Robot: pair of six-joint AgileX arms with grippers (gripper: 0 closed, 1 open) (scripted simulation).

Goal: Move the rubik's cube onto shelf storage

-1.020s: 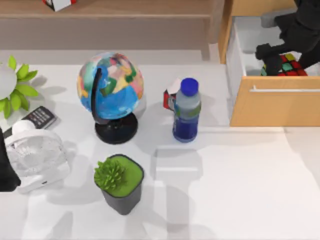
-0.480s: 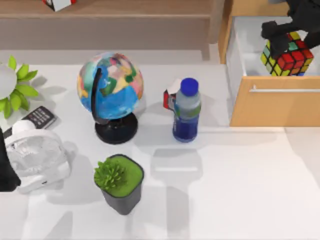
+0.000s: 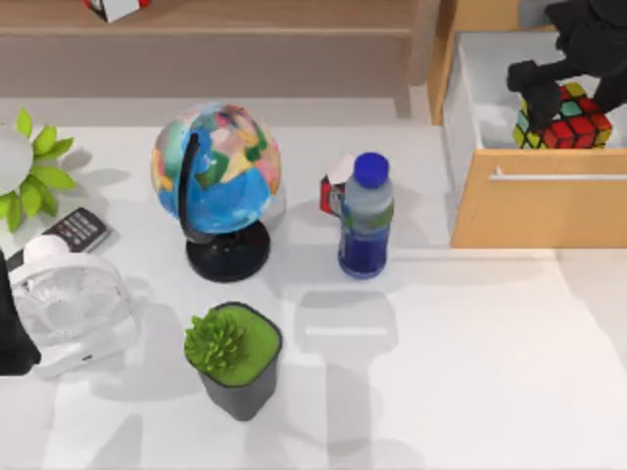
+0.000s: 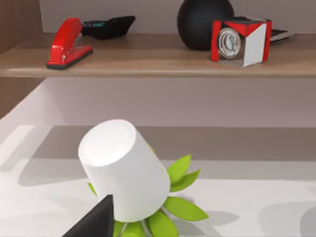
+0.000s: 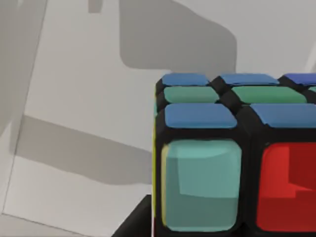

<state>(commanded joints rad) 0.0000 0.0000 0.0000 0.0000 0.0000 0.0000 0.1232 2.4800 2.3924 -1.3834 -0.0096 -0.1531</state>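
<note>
At the table's 9 o'clock edge my left arm [image 3: 14, 338] sits parked as a dark shape beside a white fan [image 3: 71, 308]; whether its fingers are spread or together I cannot tell. Near it lie a dark remote [image 3: 78, 230] and a white pot with green leaves [image 3: 22, 166], which in the left wrist view stands close in front of the camera.

Along the 12 o'clock edge runs the shelf storage [image 3: 245, 29], a light brown board with an upright post at its right end. A red-and-white boxy object [image 3: 116, 8] rests on it, and the left wrist view adds a red stapler [image 4: 66, 49] and a black round object [image 4: 205, 22] on the same board, with bare wood between them.

Mid-table stand a globe [image 3: 217, 171], a blue-capped bottle [image 3: 365, 217] and a potted green plant [image 3: 233, 354]. From 5 to 6 o'clock the white table [image 3: 470, 372] lies open.

At 1 to 2 o'clock a wooden cabinet's drawer [image 3: 539, 196] is pulled out. Over its white inside the right gripper [image 3: 566, 83] pinches the rubik's cube [image 3: 566, 117], dark fingers touching the cube's left and upper sides. In the right wrist view the cube shows against the drawer's pale floor.
</note>
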